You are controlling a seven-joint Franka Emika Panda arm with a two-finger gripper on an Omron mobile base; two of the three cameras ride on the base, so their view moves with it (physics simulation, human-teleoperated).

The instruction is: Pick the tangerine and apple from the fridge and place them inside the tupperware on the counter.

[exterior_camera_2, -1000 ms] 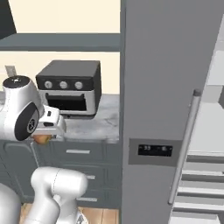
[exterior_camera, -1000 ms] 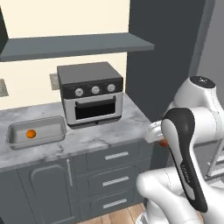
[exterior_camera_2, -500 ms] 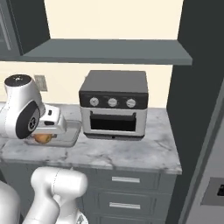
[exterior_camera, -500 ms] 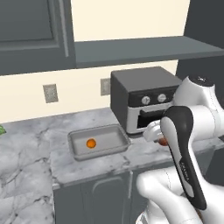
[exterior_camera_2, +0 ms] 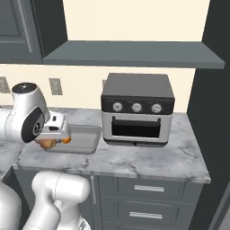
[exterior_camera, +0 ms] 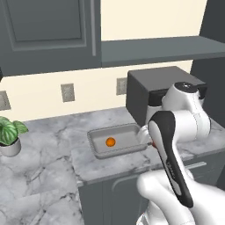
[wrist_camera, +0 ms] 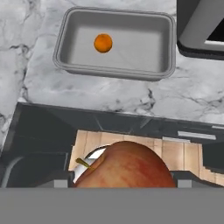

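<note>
Here, the robot's hand [wrist_camera: 124,186] is clamped on the apple [wrist_camera: 127,165], which swells across the foot of the hand view as a red-and-yellow streaked fruit with a thin brownish stem leaning to one side. The finger tips on either side of it are mostly cut off by the lower edge, so only small light grey stubs against the fruit can be made out. Beyond the apple, past the front edge of the desk [wrist_camera: 109,96], that same view looks down into the tupperware [wrist_camera: 116,70], a shallow grey tray with rounded corners and a flared rim, where the tangerine [wrist_camera: 103,43] lies alone on the floor of the tray, a small plain bright orange ball.

From the right base view the apple [exterior_camera_2: 47,143] is a dull orange-red sliver under the white wrist, just in front of the tupperware [exterior_camera_2: 85,139], and a speck of orange beside it is probably the tangerine, though it is too small to be sure. The toaster oven [exterior_camera_2: 137,110] stands just beside the tray here, its three knobs and dark door plain to see.

The left base view shows the tangerine [exterior_camera: 110,142] clearly inside the tupperware [exterior_camera: 99,149], while the arm's dark-fronted link hides the near right corner of the tray and the hand itself. A potted plant [exterior_camera: 9,134] sits well apart at the far left of the desk [exterior_camera: 48,158].
</note>
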